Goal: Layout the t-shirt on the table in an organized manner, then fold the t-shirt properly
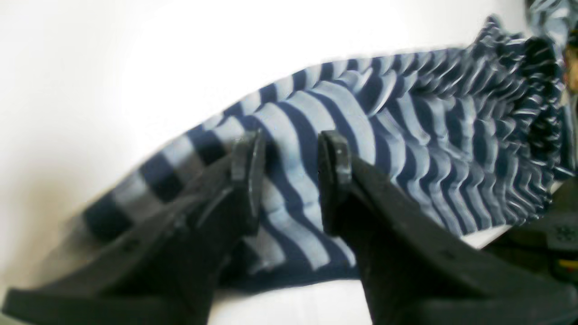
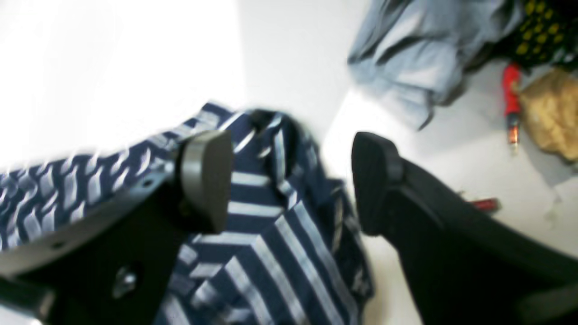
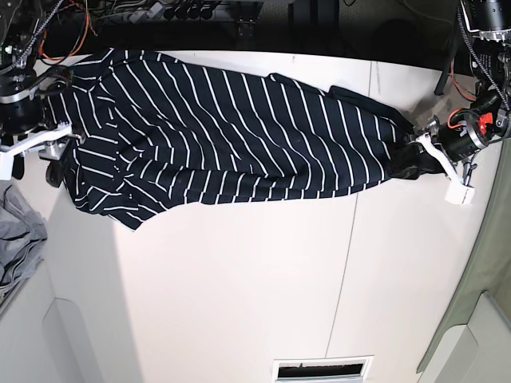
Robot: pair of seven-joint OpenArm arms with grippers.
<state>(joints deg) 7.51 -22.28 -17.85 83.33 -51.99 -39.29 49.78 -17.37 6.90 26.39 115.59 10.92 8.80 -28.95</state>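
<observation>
The dark navy t-shirt (image 3: 239,128) with thin white stripes lies stretched lengthwise along the far side of the white table (image 3: 239,279). At the shirt's right end in the base view, the fabric lies beneath my left gripper (image 3: 415,152). In the left wrist view the left gripper (image 1: 289,167) is part open above the t-shirt (image 1: 406,113), with nothing between its fingers. My right gripper (image 3: 62,142) is at the shirt's other end. In the right wrist view the right gripper (image 2: 293,180) stands wide open over the t-shirt (image 2: 271,234), gripping nothing.
A grey cloth (image 3: 16,231) lies off the table's left edge; it appears again as the grey cloth (image 2: 420,58). Beside it are a red tool (image 2: 510,99) and crumpled brown paper (image 2: 551,113). A thin seam (image 3: 351,231) crosses the table. Cables run along the back edge.
</observation>
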